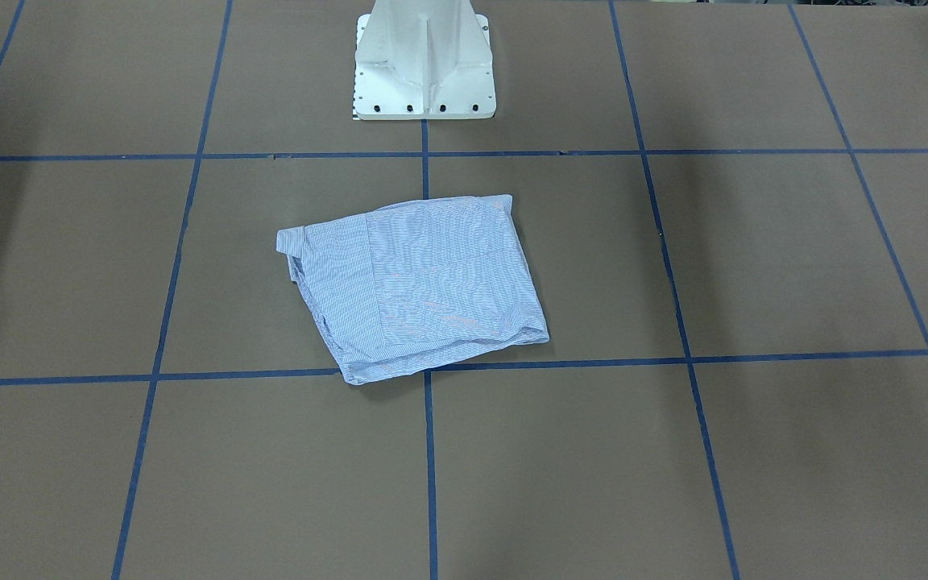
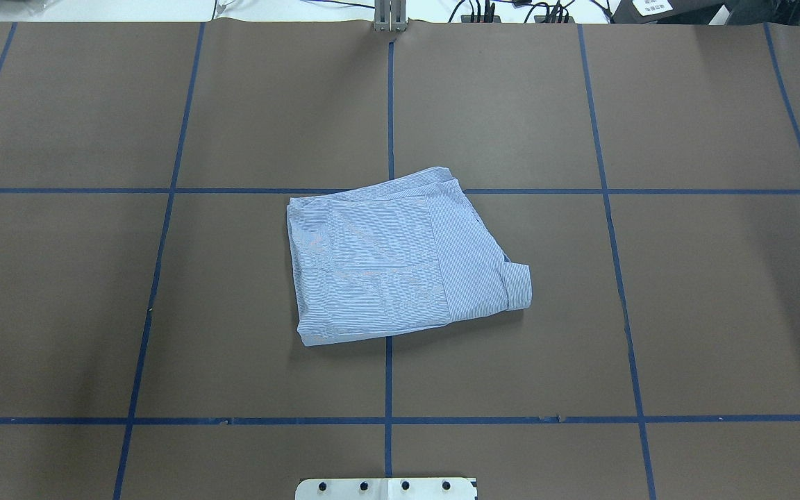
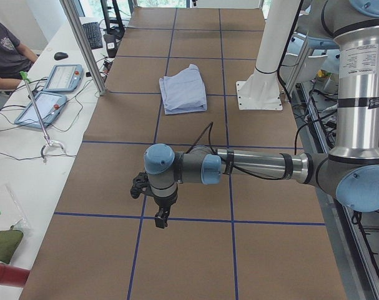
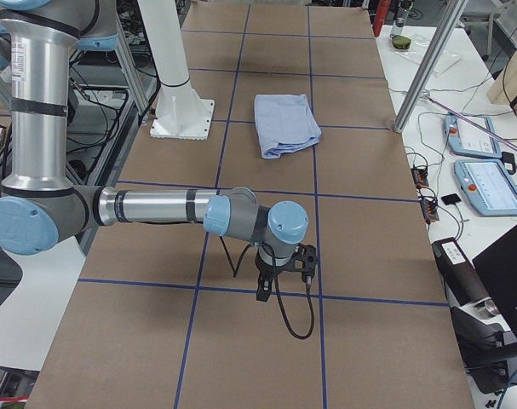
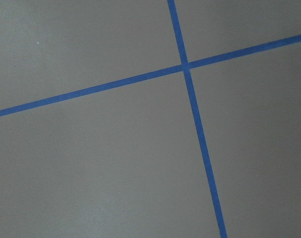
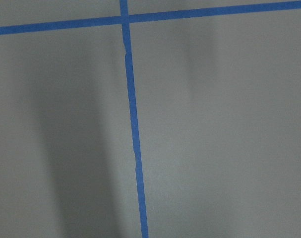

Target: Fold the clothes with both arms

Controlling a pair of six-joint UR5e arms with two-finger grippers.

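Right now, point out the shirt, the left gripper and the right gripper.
shirt (image 2: 372, 267): overhead view, folded top layer.
left gripper (image 3: 160, 221): exterior left view, between fingertips.
right gripper (image 4: 261, 296): exterior right view, between fingertips.

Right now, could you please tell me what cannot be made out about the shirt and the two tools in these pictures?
Left tool: seen only in the exterior left view, small; open or shut cannot be told.
Right tool: only in the exterior right view; same doubt.
Shirt: collar and buttons hidden inside its own folds, every view.
Both wrist views: only table and blue tape; no tool, no shirt.
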